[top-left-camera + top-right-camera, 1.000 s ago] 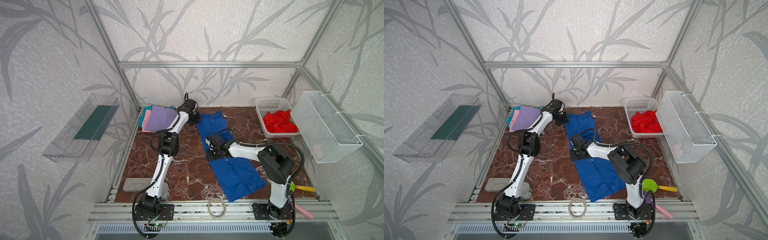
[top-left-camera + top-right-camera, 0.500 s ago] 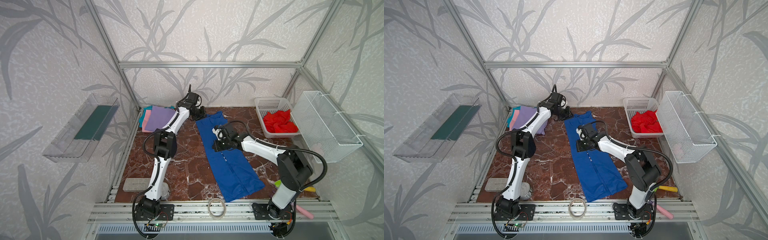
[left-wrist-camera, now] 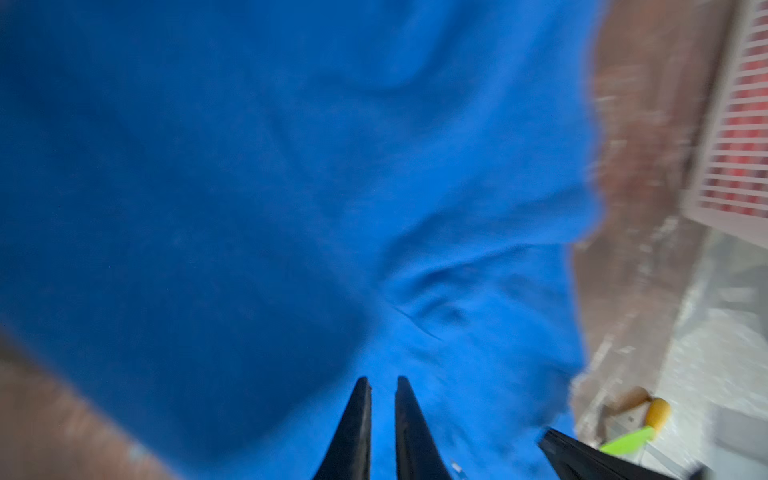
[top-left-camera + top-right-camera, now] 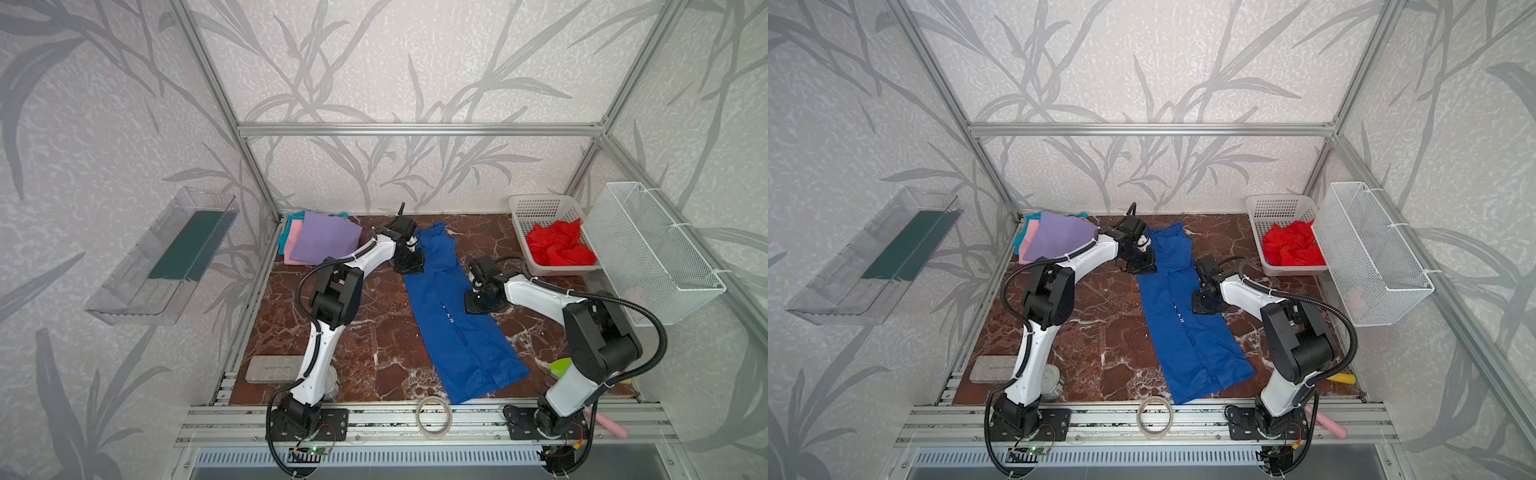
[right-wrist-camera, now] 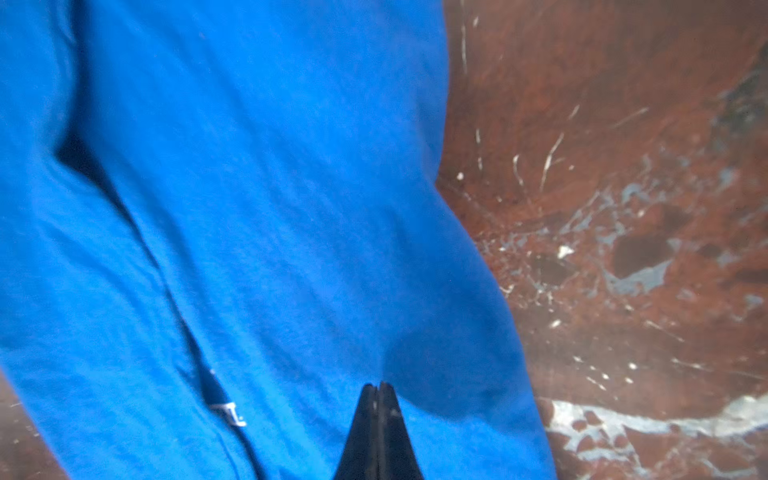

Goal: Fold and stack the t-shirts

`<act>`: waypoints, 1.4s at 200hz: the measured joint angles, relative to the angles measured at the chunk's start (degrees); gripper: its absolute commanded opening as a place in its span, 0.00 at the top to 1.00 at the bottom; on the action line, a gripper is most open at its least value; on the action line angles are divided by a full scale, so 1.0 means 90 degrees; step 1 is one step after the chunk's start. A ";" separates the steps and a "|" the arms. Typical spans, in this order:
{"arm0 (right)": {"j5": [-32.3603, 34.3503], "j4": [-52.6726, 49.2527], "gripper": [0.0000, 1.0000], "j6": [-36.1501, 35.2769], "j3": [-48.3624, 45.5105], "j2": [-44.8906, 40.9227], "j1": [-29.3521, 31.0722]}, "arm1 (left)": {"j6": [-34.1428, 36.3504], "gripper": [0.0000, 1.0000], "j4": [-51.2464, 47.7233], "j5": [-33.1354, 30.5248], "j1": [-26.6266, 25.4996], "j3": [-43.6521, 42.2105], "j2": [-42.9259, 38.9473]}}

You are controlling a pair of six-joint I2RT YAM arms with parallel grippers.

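The blue t-shirt (image 4: 457,332), folded to a long strip, runs from the bench's (image 4: 374,332) back edge toward its front; the jaws of the left arm (image 4: 374,253), a sliver apart and seemingly empty, sit at its back end, and those of the right arm (image 4: 532,291), clenched on nothing, sit mid-length.

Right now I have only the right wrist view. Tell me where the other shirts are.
Observer: A red shirt lies crumpled in the white basket, back right.
Operator: Now the folded ones.
Observer: A stack, lavender on top, sits in the back left corner.
Operator: Report the left jaws.
Observer: Slightly apart, over the blue shirt, at its left edge near the far end.
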 measured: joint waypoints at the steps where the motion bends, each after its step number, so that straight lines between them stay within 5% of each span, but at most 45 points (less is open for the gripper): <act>1: 0.0000 0.0005 0.99 0.0002 -0.0002 0.0007 0.0000 | 0.0000 0.86 0.0000 0.0000 0.0000 0.0000 0.0010; 60: -0.0172 0.0440 0.98 0.0197 -0.0036 0.0279 0.0078 | -0.0027 0.86 -0.0066 -0.0049 0.0061 0.0891 0.0631; 126: -0.1005 0.1627 0.98 0.0495 0.0515 0.1061 0.0818 | -0.0005 0.84 -0.0619 -0.0129 0.0287 0.3844 0.2280; 243: -0.0656 0.1287 0.98 0.0597 0.0678 0.1049 0.0573 | -0.0083 0.87 -0.0457 -0.0291 0.1052 0.2975 0.1766; 280: -0.0097 0.0457 0.96 0.0367 0.0629 0.0600 0.0828 | -0.0015 0.71 -0.0709 -0.0369 0.1035 0.2868 0.1479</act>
